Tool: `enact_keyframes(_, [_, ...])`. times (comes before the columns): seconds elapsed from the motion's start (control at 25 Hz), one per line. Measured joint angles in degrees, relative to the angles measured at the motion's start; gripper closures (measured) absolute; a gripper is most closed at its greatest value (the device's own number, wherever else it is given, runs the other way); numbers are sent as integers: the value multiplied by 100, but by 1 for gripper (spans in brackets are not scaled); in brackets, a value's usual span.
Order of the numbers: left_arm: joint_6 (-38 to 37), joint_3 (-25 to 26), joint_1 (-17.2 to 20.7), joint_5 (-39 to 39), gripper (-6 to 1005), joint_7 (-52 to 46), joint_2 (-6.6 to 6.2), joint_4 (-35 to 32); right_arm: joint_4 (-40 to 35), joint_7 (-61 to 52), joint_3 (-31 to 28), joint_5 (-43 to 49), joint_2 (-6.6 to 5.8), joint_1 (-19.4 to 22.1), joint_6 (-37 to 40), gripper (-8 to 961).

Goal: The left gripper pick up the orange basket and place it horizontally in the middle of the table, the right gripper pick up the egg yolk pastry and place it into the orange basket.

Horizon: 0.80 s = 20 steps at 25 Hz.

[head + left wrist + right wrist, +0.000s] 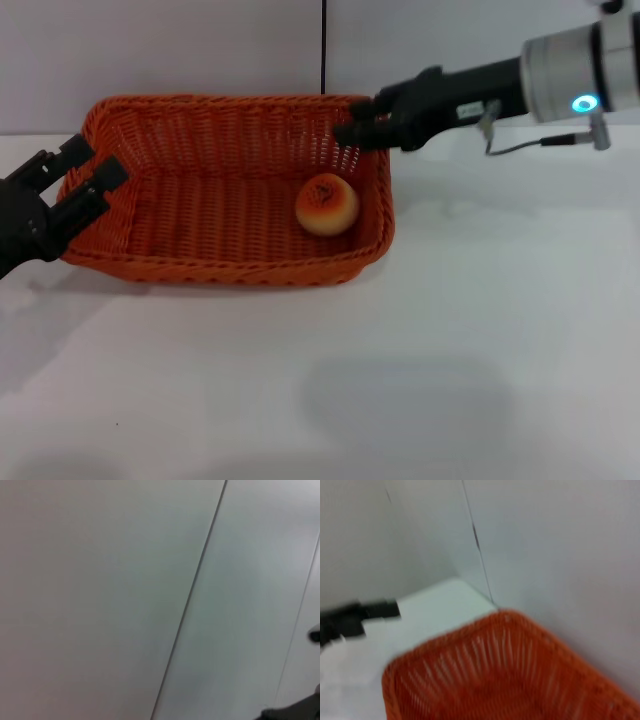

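The egg yolk pastry [327, 204] rests inside the orange basket [200, 215] on the table [450, 330], so the right gripper [352, 131] hovers empty with jaws apart above the rim, while the left gripper [85, 178], fingers spread, sits beside the opposite end.

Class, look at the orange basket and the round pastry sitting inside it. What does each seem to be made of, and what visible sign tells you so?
Orange basket: looks like woven wicker or plastic imitation; ribbed strands and a braided rim show, though the uniform orange leaves it open. Egg yolk pastry: seemingly baked dough, with a glazed orange-brown dome, pale base and dark speckles on top.
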<state>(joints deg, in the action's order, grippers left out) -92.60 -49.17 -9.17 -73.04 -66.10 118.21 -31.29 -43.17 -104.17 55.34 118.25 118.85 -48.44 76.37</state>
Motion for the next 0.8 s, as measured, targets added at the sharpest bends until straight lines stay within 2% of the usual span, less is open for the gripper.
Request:
enact_keyframes(0.12, [-7,33,25,-2,379,3,-4,0,-673,6,59,-455,8,452,387,536])
enact_keyframes(0.16, [-7,33,25,-2,379,3,-4,0,-1189,75,155,-925,19,921,613,485])
enact_keyframes(0.2, [-9,37,55,-17,379,39,-7,0,-1189,75,155,-925,19,921,613,475])
enact_keyframes(0.32, [-12,56,235,-18,379,281,-15,2,-1534,538,324,-1796,14,1656,669,447])
enact_keyframes(0.4, [-12,56,235,-18,379,281,-15,2,-1472,1066,339,-2320,15,2054,658,428])
enact_keyframes(0.44, [-18,89,359,1,379,479,-10,18,-1378,1331,330,-2578,15,2226,645,418])
enact_keyframes(0.56, [-20,152,407,5,379,593,-10,113,-953,2010,284,-3200,9,2599,640,418])
enact_keyframes(0.8, [-24,332,423,11,379,970,-16,452,-141,3052,272,-4047,16,2958,668,418])
